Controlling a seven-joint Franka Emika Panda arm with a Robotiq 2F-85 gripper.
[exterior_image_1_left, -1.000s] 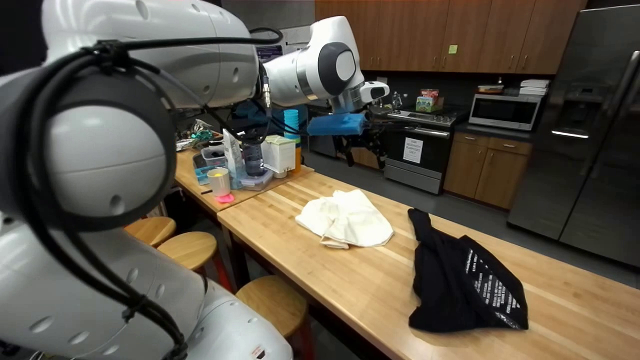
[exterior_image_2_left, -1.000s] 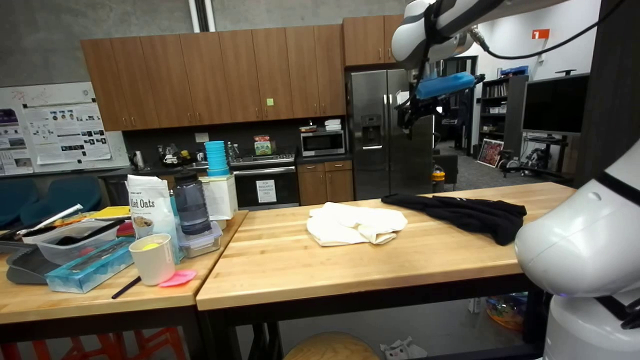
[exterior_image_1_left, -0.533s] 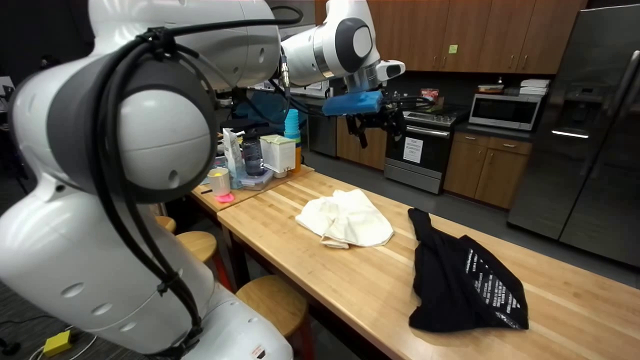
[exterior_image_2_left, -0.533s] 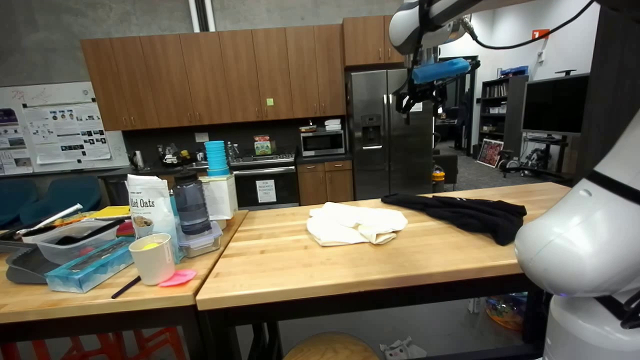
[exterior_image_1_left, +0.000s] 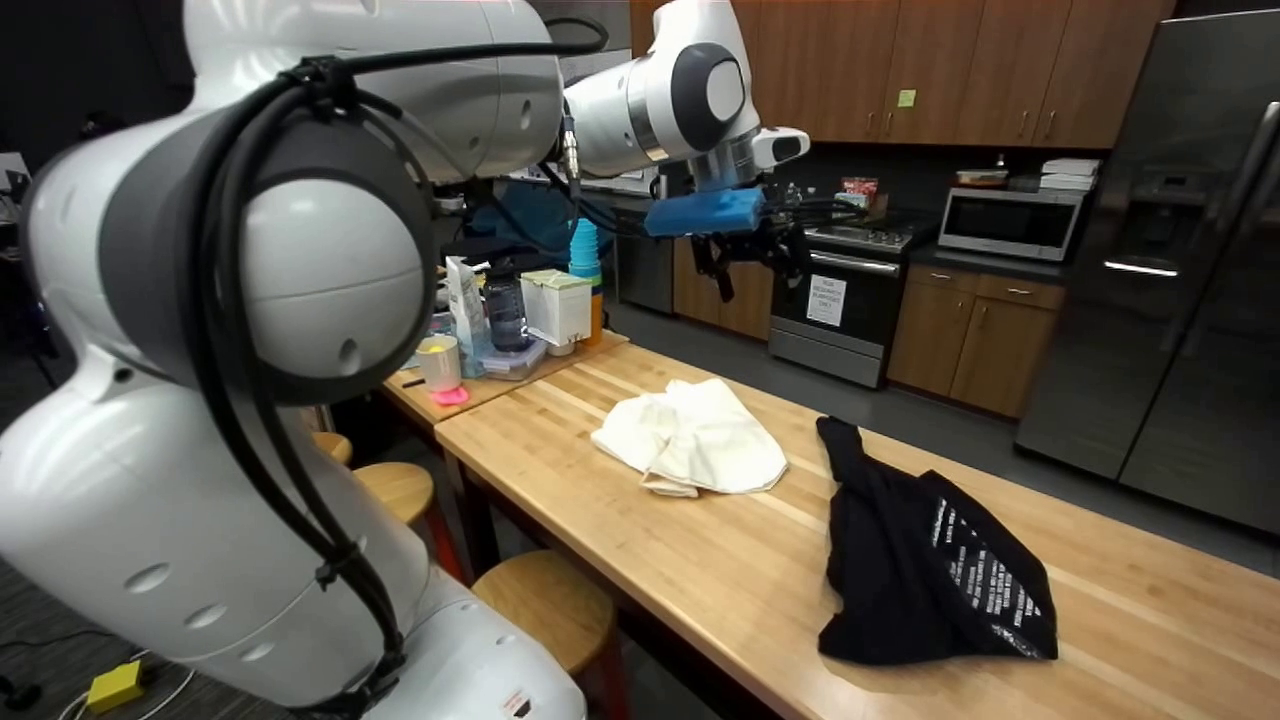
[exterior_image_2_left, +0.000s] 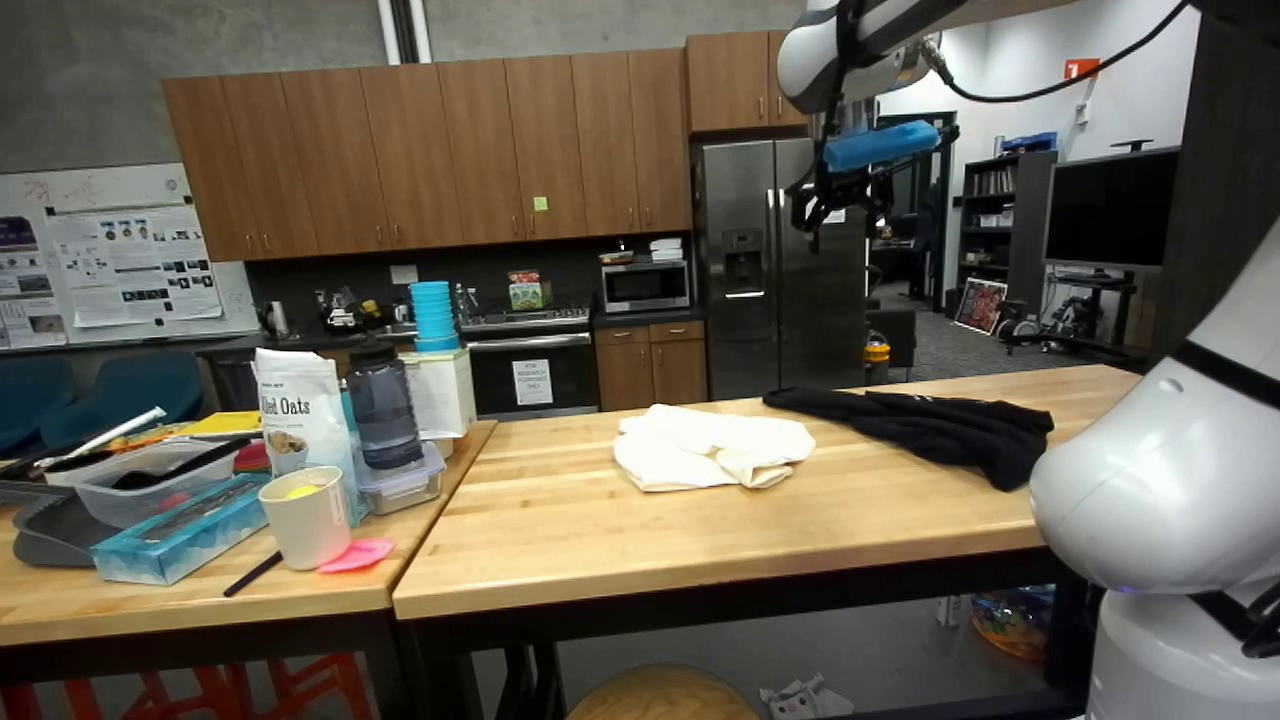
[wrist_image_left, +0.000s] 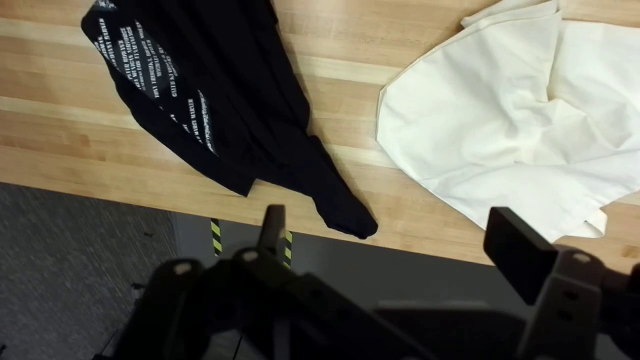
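While tool (wrist_image_left: 392, 237) hangs jaws apart, higher than blk garment (wrist_image_left: 240, 90) w/ wht lettering (wrist_image_left: 145, 67), bag (exterior_image_2_left: 300, 420) label reads "Oats".

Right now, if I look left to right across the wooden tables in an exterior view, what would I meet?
In an exterior view: cup → bottle → white box → white cloth → black cloth. I left out things that overlap.

White cloth (wrist_image_left: 510, 130) runs past wrist view's right edge, black garment (wrist_image_left: 245, 100) past top. In exterior view, poster (exterior_image_2_left: 135, 262) bears unreadably small text.
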